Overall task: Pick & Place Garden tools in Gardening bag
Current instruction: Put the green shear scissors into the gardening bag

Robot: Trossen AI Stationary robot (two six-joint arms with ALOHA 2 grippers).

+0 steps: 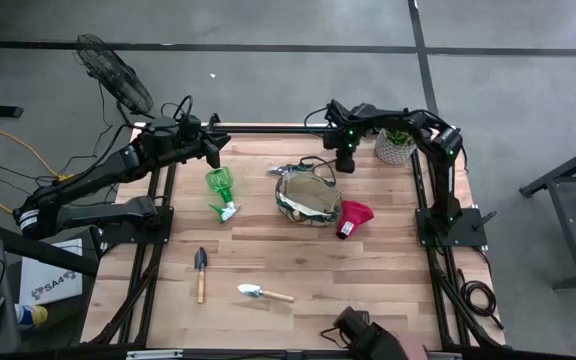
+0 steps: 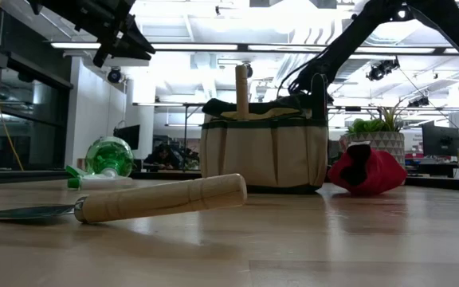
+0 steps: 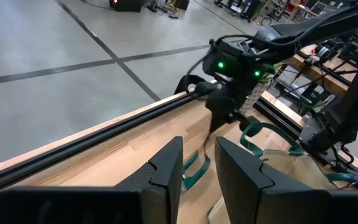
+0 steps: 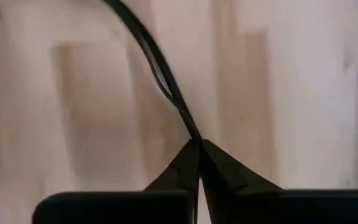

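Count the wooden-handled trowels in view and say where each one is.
3 show. One dark-bladed trowel lies on the table's front left; one silver-bladed trowel lies front centre; a third wooden handle stands upright inside the gardening bag, its blade hidden. More may be hidden in the bag.

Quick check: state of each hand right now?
Left hand: open, holding nothing, raised near the table's far edge.
Right hand: closed on a thin black strap beside the gardening bag.

- The high view is evenly lit and the table (image 1: pixel 298 270) shows only soft shadows
- In the low view, bright ceiling lights (image 2: pixel 293 16) give strong glare and the near trowel handle (image 2: pixel 162 198) is slightly blurred
- The right wrist view is out of focus
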